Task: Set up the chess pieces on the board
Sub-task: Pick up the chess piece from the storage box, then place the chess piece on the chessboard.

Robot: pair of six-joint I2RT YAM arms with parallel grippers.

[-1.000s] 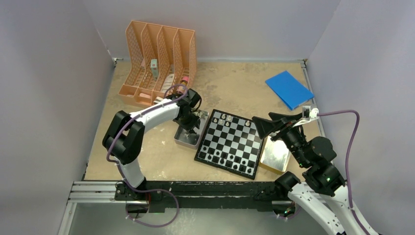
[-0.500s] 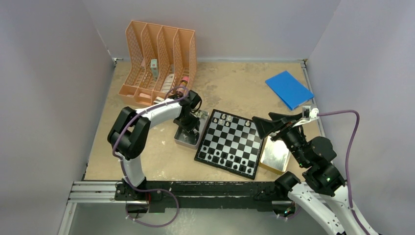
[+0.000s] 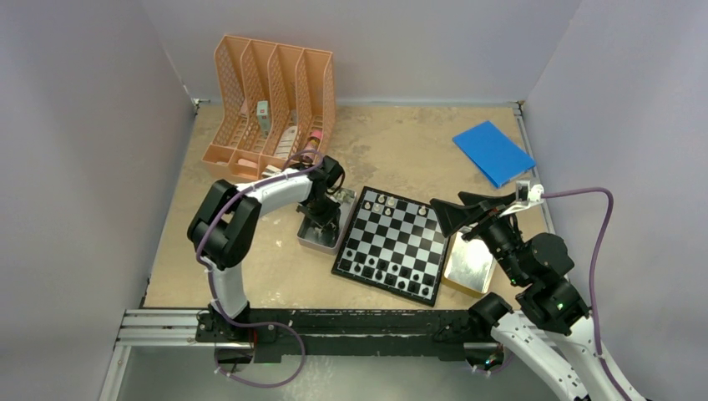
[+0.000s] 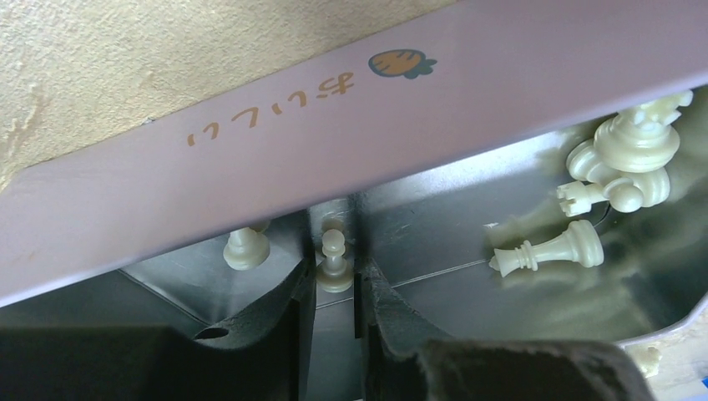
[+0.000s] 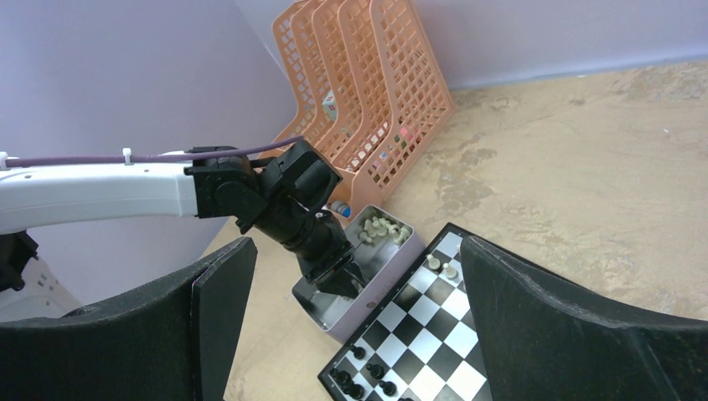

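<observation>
Left end effector (image 4: 334, 292) deep in tin (image 4: 467, 242), fingers (image 4: 294, 309) narrowly parted astride white pawn (image 4: 334, 261) lying on its side; pinch cannot be confirmed. Stem to be squeezed, lifted straight. Board (image 3: 392, 242) just beside tin. Right end effector (image 5: 356, 246) wide open, empty.

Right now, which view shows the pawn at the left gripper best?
Left wrist: the pawn lies on its side in the tin, sharp and close, between the fingers of the left gripper. Top external: the gripper hides it. Right wrist: the gripper is in the tin, but the pawn is too small to make out.
</observation>
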